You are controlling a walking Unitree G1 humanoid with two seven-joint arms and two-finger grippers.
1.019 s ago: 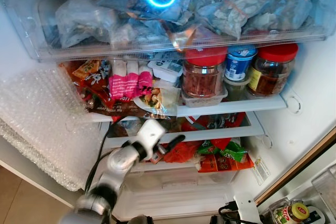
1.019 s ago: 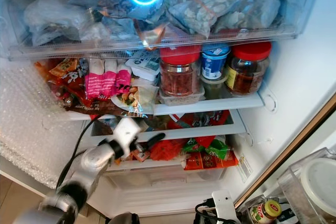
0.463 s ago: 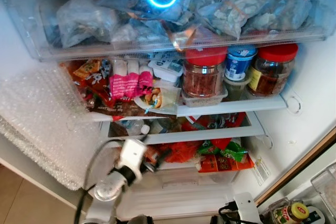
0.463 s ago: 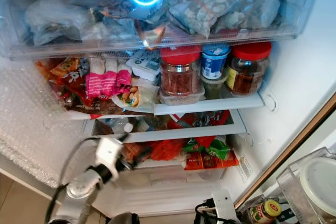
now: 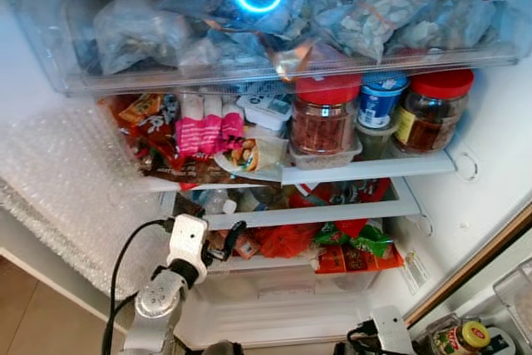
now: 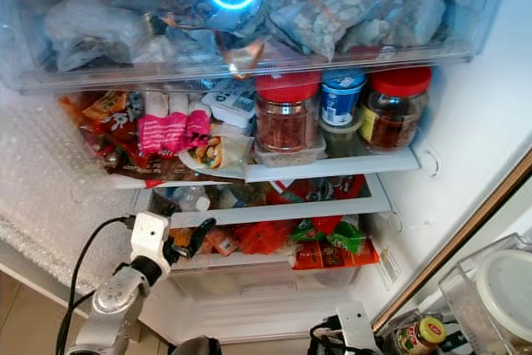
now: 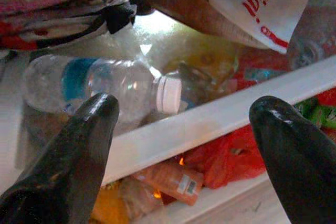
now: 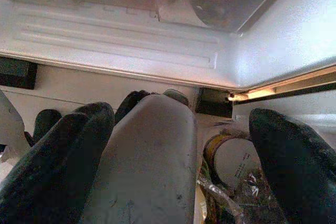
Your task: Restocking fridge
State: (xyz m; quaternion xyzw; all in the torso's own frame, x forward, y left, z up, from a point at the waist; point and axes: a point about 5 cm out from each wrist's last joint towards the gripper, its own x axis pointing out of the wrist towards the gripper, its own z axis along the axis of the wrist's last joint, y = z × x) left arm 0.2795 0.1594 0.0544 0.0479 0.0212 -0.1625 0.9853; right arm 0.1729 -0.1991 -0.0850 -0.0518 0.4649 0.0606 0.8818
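My left end effector [image 7: 181,129] is hanging wide open and empty in front of the fridge's lower shelves, its two black fingers [image 7: 73,145] spread to either side of the white shelf edge [image 7: 210,124]. In the head view it is sitting at about 7 o'clock from the middle of the fridge, pointing in toward the second shelf.

Straight ahead between my fingers, a clear water bottle [image 7: 100,85] is lying on its side on that shelf, just behind the edge, its white cap [image 7: 169,94] pointing toward 3 o'clock and its blue label band toward 9 o'clock. It is sitting close ahead, not touching me.

I am judging the bottle to be light to middling in weight, thin-walled and a bit squashy, smooth and likely to roll. I am thinking the best hold is across the body near the label, not at the narrow cap.

Soft red and orange snack packets [image 5: 287,240] are crowding the shelf below, and a big red-lidded jar [image 5: 322,122] is standing on the shelf above.

My right end effector [image 8: 173,145] is hanging open and idle low by the fridge base.
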